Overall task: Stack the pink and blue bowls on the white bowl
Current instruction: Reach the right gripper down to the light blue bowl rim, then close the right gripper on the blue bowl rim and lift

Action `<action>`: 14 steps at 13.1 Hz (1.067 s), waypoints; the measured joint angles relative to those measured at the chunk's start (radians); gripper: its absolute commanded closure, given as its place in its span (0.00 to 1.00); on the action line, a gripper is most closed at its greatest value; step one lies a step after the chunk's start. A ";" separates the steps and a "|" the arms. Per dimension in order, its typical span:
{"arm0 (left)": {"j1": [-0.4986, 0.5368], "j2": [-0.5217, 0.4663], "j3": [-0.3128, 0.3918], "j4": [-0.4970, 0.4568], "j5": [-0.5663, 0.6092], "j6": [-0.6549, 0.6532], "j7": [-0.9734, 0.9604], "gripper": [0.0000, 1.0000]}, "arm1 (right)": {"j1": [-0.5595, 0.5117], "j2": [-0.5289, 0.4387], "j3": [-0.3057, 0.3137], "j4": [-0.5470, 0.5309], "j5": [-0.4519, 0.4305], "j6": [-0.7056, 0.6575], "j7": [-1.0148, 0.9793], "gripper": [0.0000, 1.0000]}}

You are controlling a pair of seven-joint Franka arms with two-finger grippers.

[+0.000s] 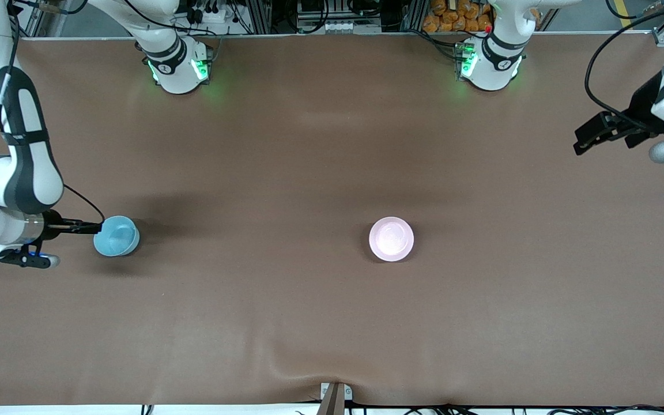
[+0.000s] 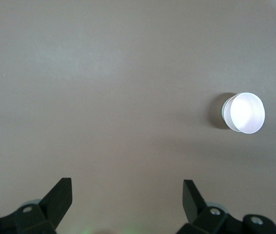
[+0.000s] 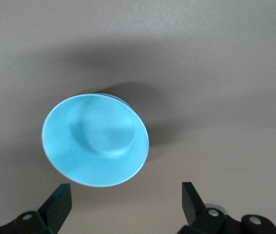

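Right wrist view: the right end effector (image 3: 123,207), fingers spread and released, hangs just beside the blue bowl (image 3: 95,146), a round glossy sky-blue bowl standing upright near the right arm's edge of the surface (image 1: 320,144). The left end effector (image 2: 127,202), also released, waits over the left arm's edge. A pink bowl (image 1: 391,238), pale and glossy, sits mid-surface. The surface covering is matte brown, slightly wrinkled.
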 measured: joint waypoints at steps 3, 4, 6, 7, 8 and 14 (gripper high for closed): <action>-0.002 -0.009 0.000 -0.017 0.000 0.000 0.000 0.00 | -0.001 0.006 -0.001 -0.085 0.000 0.138 -0.015 0.00; -0.004 -0.009 0.000 -0.021 0.000 0.000 0.000 0.00 | -0.002 0.011 -0.002 -0.102 0.000 0.162 -0.018 0.00; -0.005 -0.009 0.001 -0.026 0.000 0.000 0.000 0.00 | -0.002 0.022 -0.002 -0.113 0.000 0.202 -0.019 0.00; -0.005 -0.009 0.003 -0.026 0.000 -0.004 0.000 0.00 | -0.002 0.028 -0.002 -0.113 0.000 0.222 -0.020 0.00; -0.005 -0.009 0.006 -0.026 0.000 -0.014 0.000 0.00 | -0.002 0.038 -0.002 -0.112 0.000 0.242 -0.020 0.00; 0.001 -0.011 0.015 -0.026 0.007 -0.045 0.000 0.00 | -0.002 0.085 -0.002 -0.086 -0.001 0.293 -0.026 0.98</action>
